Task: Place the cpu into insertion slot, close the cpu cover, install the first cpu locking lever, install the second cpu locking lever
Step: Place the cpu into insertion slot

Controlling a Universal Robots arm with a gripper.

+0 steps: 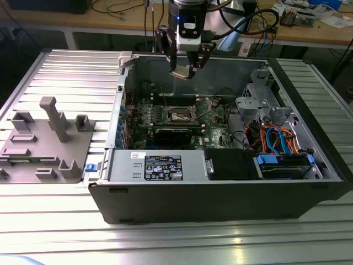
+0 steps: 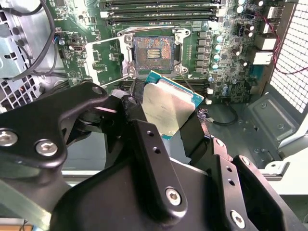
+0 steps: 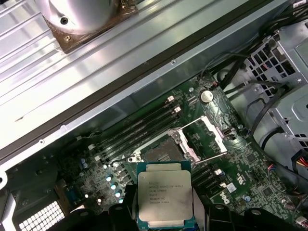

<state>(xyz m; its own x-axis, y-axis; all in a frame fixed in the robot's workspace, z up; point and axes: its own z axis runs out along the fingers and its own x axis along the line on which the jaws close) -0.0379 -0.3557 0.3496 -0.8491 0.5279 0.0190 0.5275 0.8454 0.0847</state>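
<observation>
- The gripper [image 2: 163, 115], closest, is clamped on the cpu [image 3: 165, 195], which sits tilted.
- The arm hangs wrist-down above the insertion slot [image 2: 153, 50]; the cpu cover [image 3: 214, 134] stands open.

Robotics lab: slotted aluminium table [image 1: 71, 72], opened computer case [image 1: 220, 200], cable-strewn wooden workbench [image 1: 129, 21] behind.

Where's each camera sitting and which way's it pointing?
Exterior view: off the arm, looking down into the open computer case; claw holds the cpu.
Second wrist view: on the arm, looking past the claw's black links at the insertion slot.
First wrist view: on the arm, above the motherboard; claw edges flank the cpu.
Shared: both wrist views show cpu, insertion slot.
</observation>
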